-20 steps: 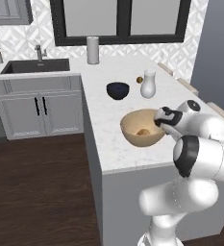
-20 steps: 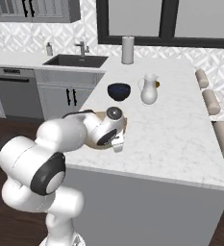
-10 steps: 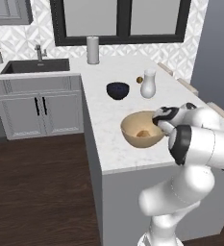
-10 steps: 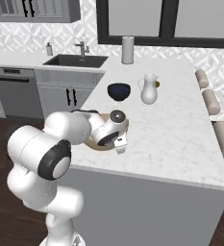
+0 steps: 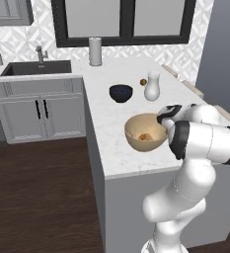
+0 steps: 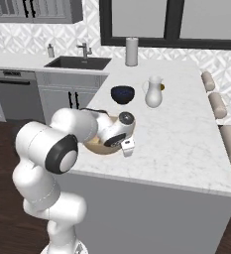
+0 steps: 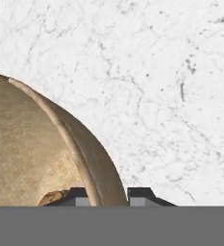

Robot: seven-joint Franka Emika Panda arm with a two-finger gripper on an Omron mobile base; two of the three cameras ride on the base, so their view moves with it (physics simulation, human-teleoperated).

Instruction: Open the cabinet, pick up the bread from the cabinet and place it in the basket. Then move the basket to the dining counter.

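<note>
Two dark fingertips (image 7: pixel 82 196) of the pincer (image 7: pixel 109 198) straddle the rim of the basket (image 5: pixel 145 132), one inside the wall and one outside it. The jaws are clenched on that rim.

Basket position: it rests on the white marble-look counter (image 5: pixel 111 111), near the counter's front edge, with the robot's white arm (image 5: pixel 200 141) reaching to its right side in the left base view. In the right base view the basket (image 6: pixel 99 145) is largely hidden behind the arm's wrist, and the pincer (image 6: pixel 127 147) sits at its near rim.

Bread position: the bread (image 5: pixel 145 137) lies inside the basket, on its floor. In the hand view a small golden-brown part of it (image 7: pixel 53 197) shows just inside the basket wall (image 7: pixel 84 144), beside the inner fingertip.

Other items on the counter:
- A dark blue bowl (image 5: pixel 121 93) stands behind the basket, apart from it.
- A white pitcher (image 5: pixel 152 86) stands upright to the right of the bowl.
- A grey cylinder (image 5: pixel 95 51) stands upright near the back wall.

A dark sink (image 5: pixel 36 67) with a faucet (image 5: pixel 39 52) is set into the counter run to the left, above grey cabinet doors (image 5: pixel 42 116).
</note>
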